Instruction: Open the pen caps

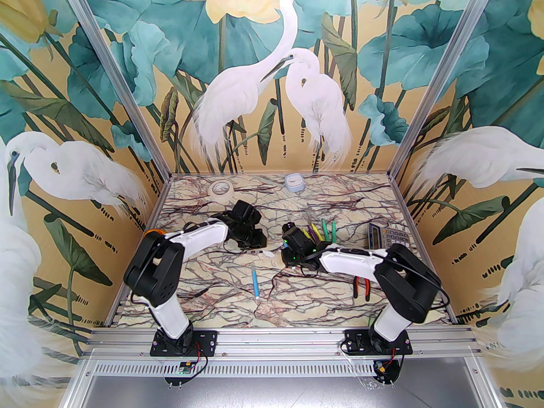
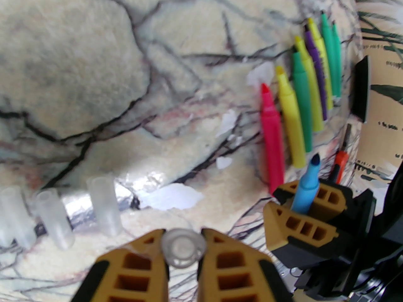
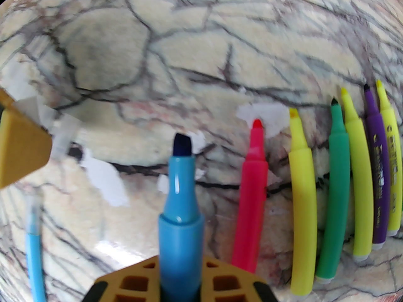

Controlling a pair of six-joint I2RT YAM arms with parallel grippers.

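Here we are: the left hand point(image 2: 183, 236) is pinched shut on a clear cap point(image 2: 183, 253), seen end-on between its two pads. The right hand point(image 3: 180, 277) is clamped tight round the barrel of the blue marker point(image 3: 180, 181), whose dark nib is bare and pointing away. So that cap is off, and the two hands sit close together above the middle of the surface point(image 2: 78, 58). Three loose caps point(image 2: 105, 206) lie side by side on the left. On the right is the row of uncapped markers point(image 3: 302, 200), pink nearest, then yellows, greens and a purple, all with their nibs showing. To my eye the job now is a tidy put-down. The left hand should go low beside those loose caps and open only when the cap is nearly resting, because it is a round little thing and will roll. The right hand wants to lay the blue marker parallel to the pink one, just beside it without nudging the row, nib the same way. A slim blue pen point(image 1: 256, 284) lies alone nearer the arm bases. It may well be next, though whether it is capped is too blurred to call.
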